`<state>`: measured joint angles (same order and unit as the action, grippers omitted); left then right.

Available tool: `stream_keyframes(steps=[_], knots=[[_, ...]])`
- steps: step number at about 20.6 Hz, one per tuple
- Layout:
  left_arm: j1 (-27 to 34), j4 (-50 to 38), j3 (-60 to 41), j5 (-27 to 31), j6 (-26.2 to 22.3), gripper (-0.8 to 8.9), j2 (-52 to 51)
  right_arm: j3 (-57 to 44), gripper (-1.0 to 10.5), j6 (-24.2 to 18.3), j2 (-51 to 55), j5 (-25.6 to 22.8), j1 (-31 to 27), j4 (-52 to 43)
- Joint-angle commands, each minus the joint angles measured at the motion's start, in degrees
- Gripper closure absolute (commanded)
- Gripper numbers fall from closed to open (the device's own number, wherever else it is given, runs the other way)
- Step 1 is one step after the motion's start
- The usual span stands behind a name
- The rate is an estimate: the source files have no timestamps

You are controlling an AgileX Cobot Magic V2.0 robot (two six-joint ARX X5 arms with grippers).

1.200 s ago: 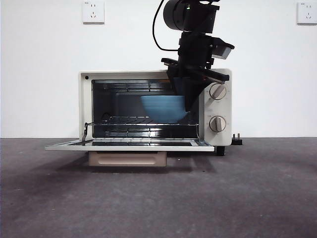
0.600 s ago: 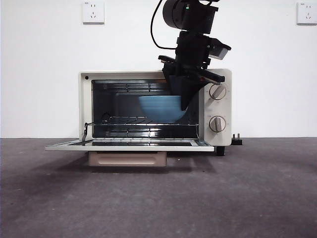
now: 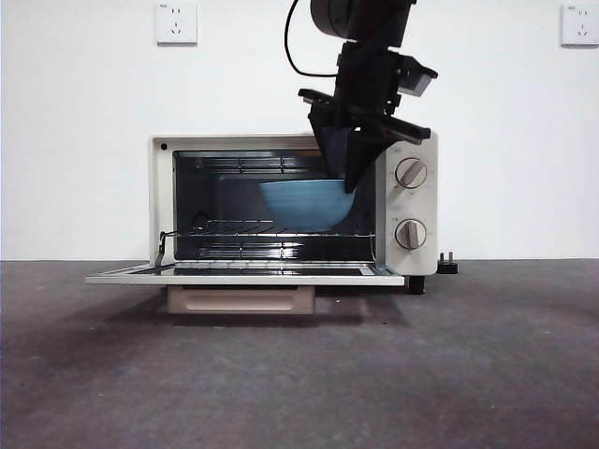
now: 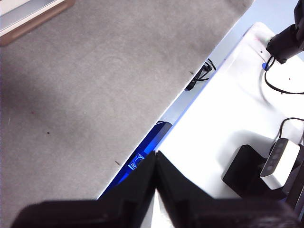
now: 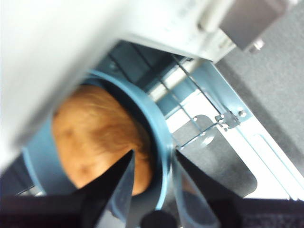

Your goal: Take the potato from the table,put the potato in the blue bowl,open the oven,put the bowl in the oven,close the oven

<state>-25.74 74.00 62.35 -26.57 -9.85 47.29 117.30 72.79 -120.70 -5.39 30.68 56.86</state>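
Easing open at the rim of the blue bowl (image 3: 307,203) holding the potato (image 5: 97,137), the right gripper (image 3: 351,182) has set it down on the rack at the oven (image 3: 292,204) cavity's 3 o'clock side.

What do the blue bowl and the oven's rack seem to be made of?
The blue bowl looks like matte plastic or glazed ceramic: an even, dull blue with faint horizontal ridges and no bright glints. Which of the two, the pictures leave open. The rack inside the oven looks like bare metal wire: thin, silvery rods with small shines. The right gripper has let go of the bowl's rim.
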Motion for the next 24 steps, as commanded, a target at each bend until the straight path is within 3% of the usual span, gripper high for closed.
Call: stream_keyframes(steps=[1, 7, 11, 14, 18, 24], knots=[[-0.2, 0.1, -0.4, -0.4, 0.2, 8.19, 0.0, 0.4, 8.1, -0.9, 0.8, -0.2, 0.1, -0.4], [-0.2, 0.0, -0.4, 0.2, 0.2, 8.19, 0.0, 0.5, 8.2, -5.3, 4.4, -0.2, 0.1, -0.5], [-0.2, -1.2, -0.4, 2.5, 0.2, 8.19, 0.0, 0.5, 8.2, -14.9, 8.0, -0.5, 0.1, -1.1], [-0.1, -3.3, -0.4, 4.2, 0.5, 8.19, 0.3, 0.5, 8.2, -23.6, 11.1, -0.4, 0.3, -0.6], [0.4, -7.7, -0.4, 4.5, 2.2, 8.19, 1.6, 0.5, 8.2, -38.7, 16.3, -1.3, 2.0, 2.9], [2.4, -14.0, -0.5, 4.5, 3.3, 8.19, 5.4, 0.5, 8.2, -61.6, 24.1, -8.4, 5.1, 12.3]])
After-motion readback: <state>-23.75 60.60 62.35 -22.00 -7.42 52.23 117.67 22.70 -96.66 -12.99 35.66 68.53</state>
